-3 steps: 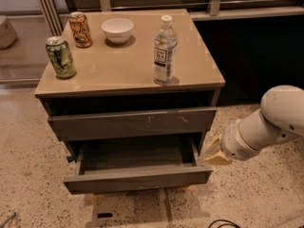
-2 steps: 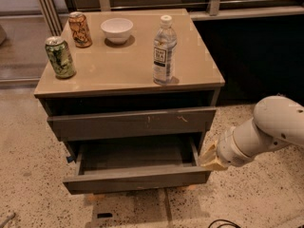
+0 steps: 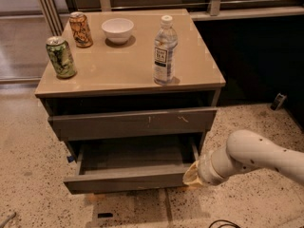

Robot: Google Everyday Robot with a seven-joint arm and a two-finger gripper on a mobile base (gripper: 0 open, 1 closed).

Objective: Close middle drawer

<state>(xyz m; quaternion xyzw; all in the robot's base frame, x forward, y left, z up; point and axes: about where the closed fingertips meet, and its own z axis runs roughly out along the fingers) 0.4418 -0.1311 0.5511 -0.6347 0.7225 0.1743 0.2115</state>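
Because the wide, shallow dark grey-brown wooden middle drawer (image 3: 128, 180) stands pulled far out of the table (image 3: 118, 70), with its bare inside open to view, the step in hand is, in my judgement, the push that sends it home. The pale yellowish end effector (image 3: 192, 175) at the tip of the white rounded robot arm (image 3: 256, 156) sits low at the right front corner of this drawer. It is touching the drawer or just beside it; I cannot tell which. I also cannot tell whether it is released or clenched.

To push well, I think the contact should be nearer the centre of the flat front, since a push at one end may turn the drawer on its rails and jam it. The force should go straight back, slow and even. The upper drawer front with small pale scratches (image 3: 133, 122) stands out a little above, so the arm should pass below it. On the table rest a green drink can (image 3: 61, 57), an orange drink can (image 3: 80, 30), a small white bowl (image 3: 118, 30) and a clear plastic water bottle (image 3: 165, 51). The tall bottle could tip from a hard blow, so a soft finish is wise.
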